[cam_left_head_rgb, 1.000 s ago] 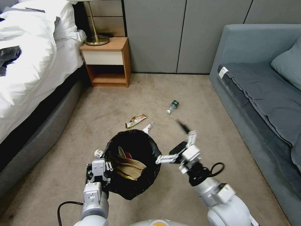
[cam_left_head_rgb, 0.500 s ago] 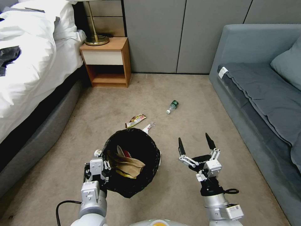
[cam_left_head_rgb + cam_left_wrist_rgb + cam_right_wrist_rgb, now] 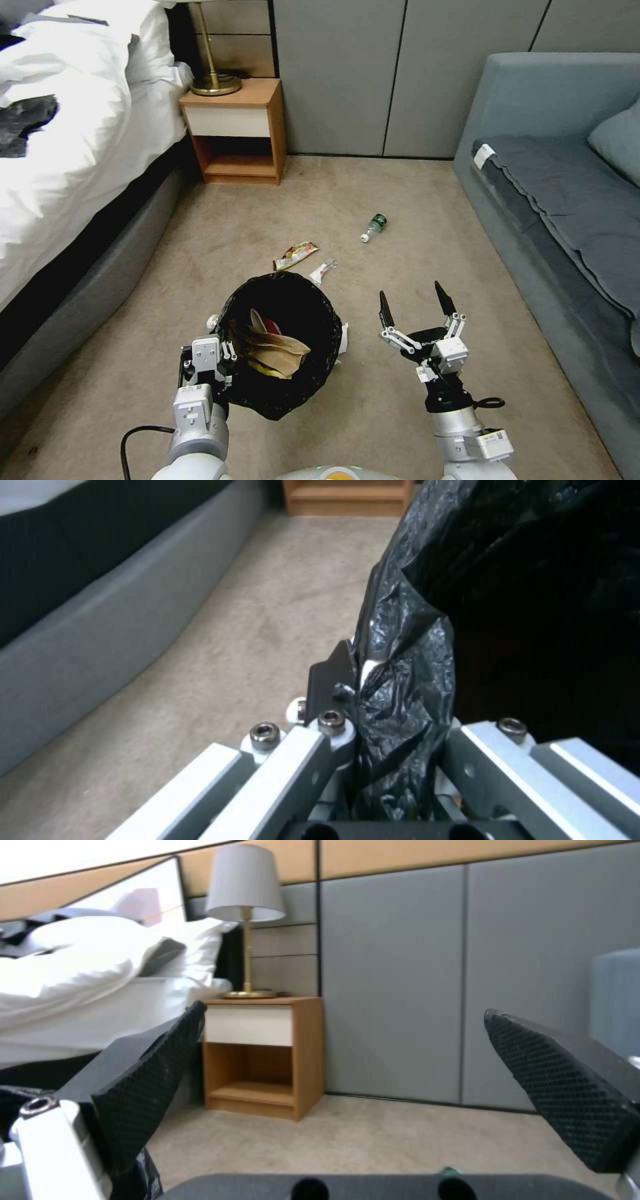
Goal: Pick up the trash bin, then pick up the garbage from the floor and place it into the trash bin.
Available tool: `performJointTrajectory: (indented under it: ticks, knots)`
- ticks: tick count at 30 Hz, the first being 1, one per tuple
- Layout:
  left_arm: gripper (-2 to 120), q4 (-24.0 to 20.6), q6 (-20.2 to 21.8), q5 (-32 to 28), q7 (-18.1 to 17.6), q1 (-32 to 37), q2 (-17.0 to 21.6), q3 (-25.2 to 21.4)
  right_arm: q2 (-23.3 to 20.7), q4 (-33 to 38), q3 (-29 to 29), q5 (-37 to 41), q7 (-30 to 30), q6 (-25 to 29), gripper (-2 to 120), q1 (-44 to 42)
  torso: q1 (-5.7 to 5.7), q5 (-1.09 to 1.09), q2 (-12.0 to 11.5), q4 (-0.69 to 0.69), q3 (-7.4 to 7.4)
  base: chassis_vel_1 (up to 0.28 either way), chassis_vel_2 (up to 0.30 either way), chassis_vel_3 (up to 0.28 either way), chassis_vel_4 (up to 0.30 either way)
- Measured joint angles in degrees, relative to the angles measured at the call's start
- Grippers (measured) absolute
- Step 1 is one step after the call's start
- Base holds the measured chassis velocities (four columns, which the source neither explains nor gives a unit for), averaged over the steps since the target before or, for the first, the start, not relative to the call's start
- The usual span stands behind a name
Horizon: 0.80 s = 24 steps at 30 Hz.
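My left gripper pinches the trash bin by its rim, probably to carry it; my right gripper hovers spread wide, empty, ready for the next piece of litter.

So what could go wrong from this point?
The left gripper holds the trash bin only by a pinch on its rim and black liner, so the loaded bin could tilt or slip. The white wrapper lies right against the bin's far edge, so reaching for it may bump the bin. The small bottle lies on its side on the carpet and might roll away from the open right gripper.
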Motion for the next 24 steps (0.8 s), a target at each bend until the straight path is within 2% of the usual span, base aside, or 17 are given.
performJointTrajectory:
  ticks: [16,24]
  knots:
    - [3,0.02,-0.10,0.24,-0.11,0.15,-0.10,0.25,-0.21,-0.36,-1.15,-0.45,0.50,-1.33,100,0.53,0.00,0.00,0.00,0.02,0.00,0.088,0.084,0.086,0.096]
    - [3,0.02,-0.25,0.36,-0.11,0.17,-0.10,0.35,-0.46,-0.64,-1.39,-0.27,0.34,-2.28,100,0.96,0.00,0.00,0.00,0.00,0.00,0.006,0.006,0.007,0.002]
